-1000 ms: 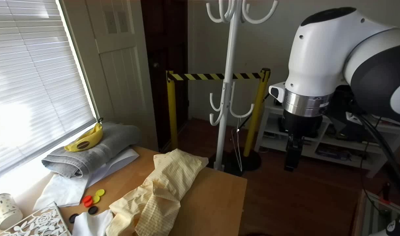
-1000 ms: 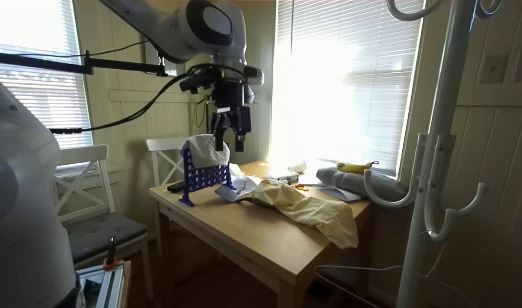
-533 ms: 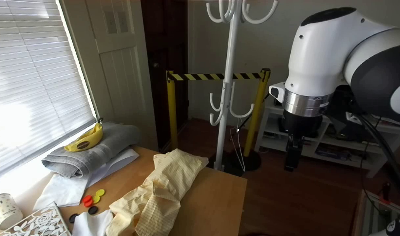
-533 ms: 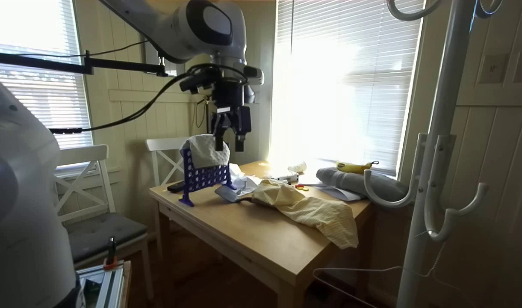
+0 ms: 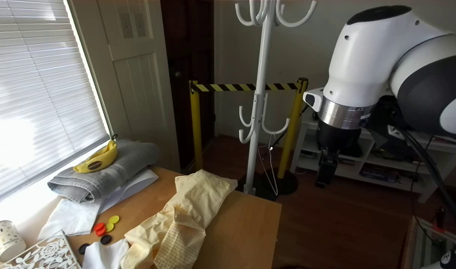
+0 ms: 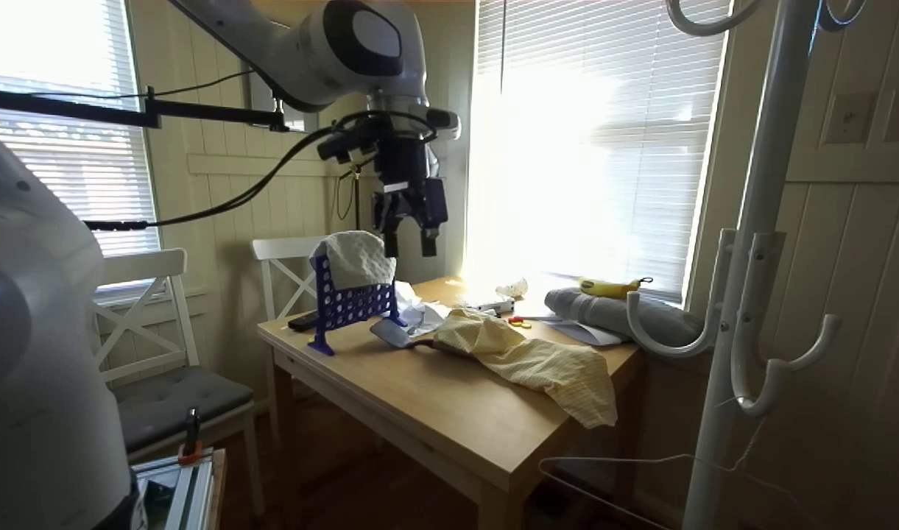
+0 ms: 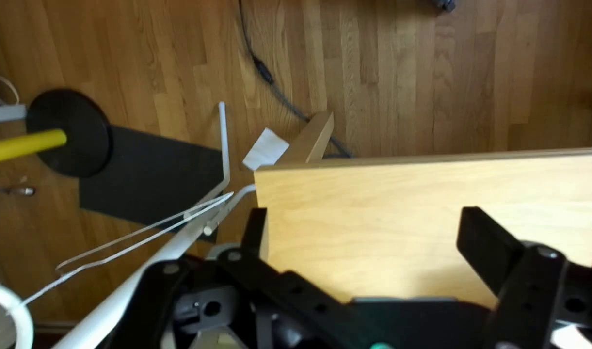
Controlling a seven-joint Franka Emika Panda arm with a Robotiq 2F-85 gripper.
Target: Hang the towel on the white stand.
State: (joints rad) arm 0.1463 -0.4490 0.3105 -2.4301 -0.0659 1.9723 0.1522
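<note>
The white stand (image 5: pixel 262 63) is a pole with curved hooks beyond the table; it also shows in an exterior view (image 6: pixel 769 147) and the wrist view (image 7: pixel 106 310). A rolled grey towel (image 5: pixel 132 158) lies by the window under a yellow banana pouch (image 5: pixel 101 158). A crumpled yellow checked cloth (image 5: pixel 198 198) lies across the table, also in an exterior view (image 6: pixel 545 361). A white cloth (image 6: pixel 357 258) drapes over a purple perforated frame (image 6: pixel 353 305). My gripper (image 6: pixel 410 249) is open and empty above the table, just beside the draped cloth in that view.
The wooden table (image 6: pixel 449 412) also holds a spatula (image 6: pixel 392 333), coloured discs (image 5: pixel 109 226), a white lattice piece (image 5: pixel 45 254) and a cup (image 5: pixel 5 241). A wire hanger (image 6: pixel 611 460) dangles from the stand. Yellow barrier posts (image 5: pixel 196 127) stand behind it.
In the last half second my gripper has shifted and tilted slightly, towards the stand's side in both exterior views. The wire hanger sways a little. The cloths have not moved.
</note>
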